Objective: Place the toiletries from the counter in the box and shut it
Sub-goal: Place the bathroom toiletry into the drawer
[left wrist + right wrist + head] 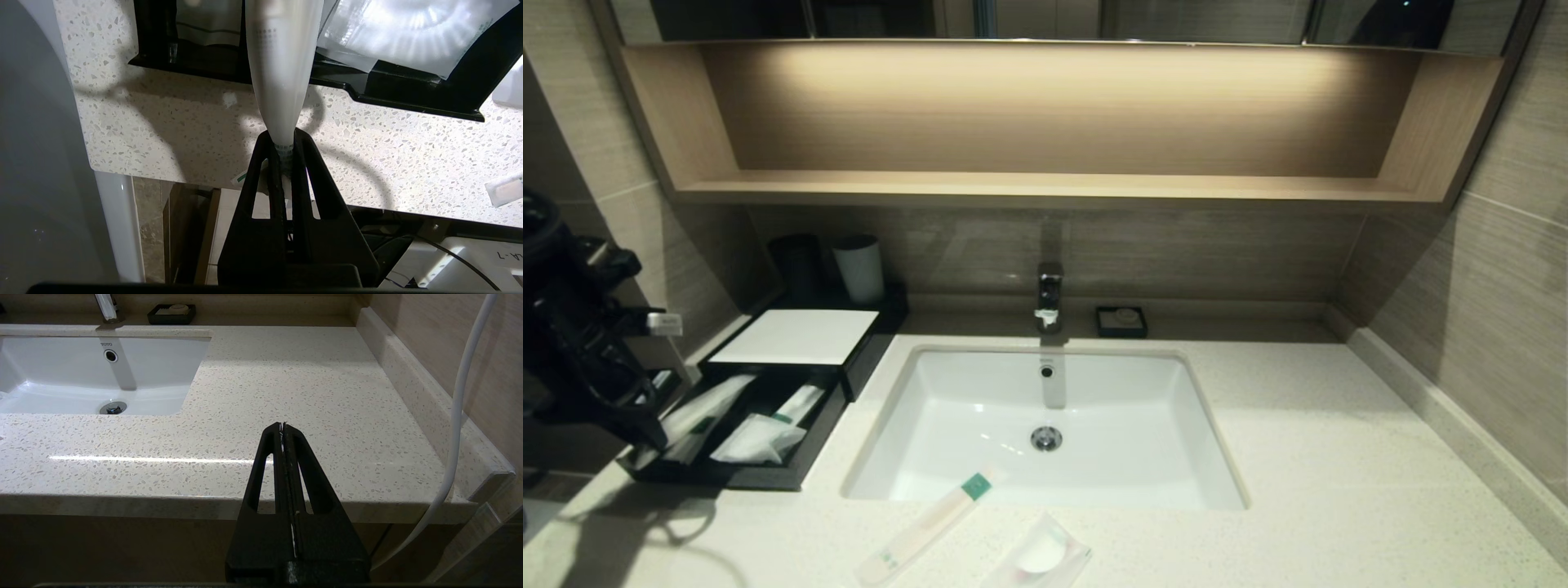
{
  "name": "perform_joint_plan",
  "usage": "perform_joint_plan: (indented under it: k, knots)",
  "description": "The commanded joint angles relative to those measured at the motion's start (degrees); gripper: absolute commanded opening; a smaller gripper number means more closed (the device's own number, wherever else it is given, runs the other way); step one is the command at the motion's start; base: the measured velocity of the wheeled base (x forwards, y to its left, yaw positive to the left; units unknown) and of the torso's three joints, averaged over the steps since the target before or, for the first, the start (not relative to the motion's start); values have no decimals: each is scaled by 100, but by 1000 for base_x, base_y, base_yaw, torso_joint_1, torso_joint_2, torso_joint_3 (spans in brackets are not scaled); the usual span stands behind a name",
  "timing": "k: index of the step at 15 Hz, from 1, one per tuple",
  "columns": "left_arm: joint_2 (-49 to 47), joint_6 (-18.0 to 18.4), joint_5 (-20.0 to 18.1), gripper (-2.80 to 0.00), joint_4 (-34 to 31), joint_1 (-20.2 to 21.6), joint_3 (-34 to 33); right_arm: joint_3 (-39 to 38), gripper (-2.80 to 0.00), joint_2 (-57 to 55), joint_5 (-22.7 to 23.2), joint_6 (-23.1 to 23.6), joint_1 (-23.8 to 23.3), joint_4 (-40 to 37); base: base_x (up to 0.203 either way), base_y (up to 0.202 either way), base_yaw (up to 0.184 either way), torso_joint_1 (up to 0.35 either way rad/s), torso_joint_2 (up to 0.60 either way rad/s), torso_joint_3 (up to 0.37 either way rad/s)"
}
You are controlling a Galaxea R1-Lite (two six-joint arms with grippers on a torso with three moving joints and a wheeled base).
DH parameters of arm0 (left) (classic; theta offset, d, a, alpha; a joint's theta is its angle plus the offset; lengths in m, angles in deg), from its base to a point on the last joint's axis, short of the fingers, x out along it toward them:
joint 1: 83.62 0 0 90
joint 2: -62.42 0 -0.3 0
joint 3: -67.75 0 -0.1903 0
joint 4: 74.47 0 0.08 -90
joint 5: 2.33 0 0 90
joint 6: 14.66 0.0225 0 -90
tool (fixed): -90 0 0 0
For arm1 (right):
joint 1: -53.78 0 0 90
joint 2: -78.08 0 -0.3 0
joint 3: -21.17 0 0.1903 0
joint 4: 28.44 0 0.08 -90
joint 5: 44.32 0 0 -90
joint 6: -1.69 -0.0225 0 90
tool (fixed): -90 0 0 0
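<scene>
Speckled stone counter [171,134]; left gripper [282,151] pinches tapered translucent sleeve [280,69].

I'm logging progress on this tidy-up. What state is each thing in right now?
Low black box with white top: drawer tray pulled out, packets lying inside.
Long clear sleeve: pinched at one end by the left gripper, its far end over the tray.
Long whitish packet with green end: flat on the cream speckled counter.
Small square sachet with white disc: flat on the counter.
Right gripper: shut, empty, by the counter's front edge.
</scene>
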Motion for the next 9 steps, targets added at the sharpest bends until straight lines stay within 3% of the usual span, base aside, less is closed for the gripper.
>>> perform_joint_plan:
  k: [1, 9]
  knots:
    - [-166, 7, -4, -280, -35, -61, 104, -9, -280, 0, 1, 0, 1, 2, 0, 0, 0, 0, 0, 0]
    - [-447, 112, -34, -280, -18, -127, 506, -9, -280, 0, 1, 0, 1, 2, 0, 0, 0, 0, 0, 0]
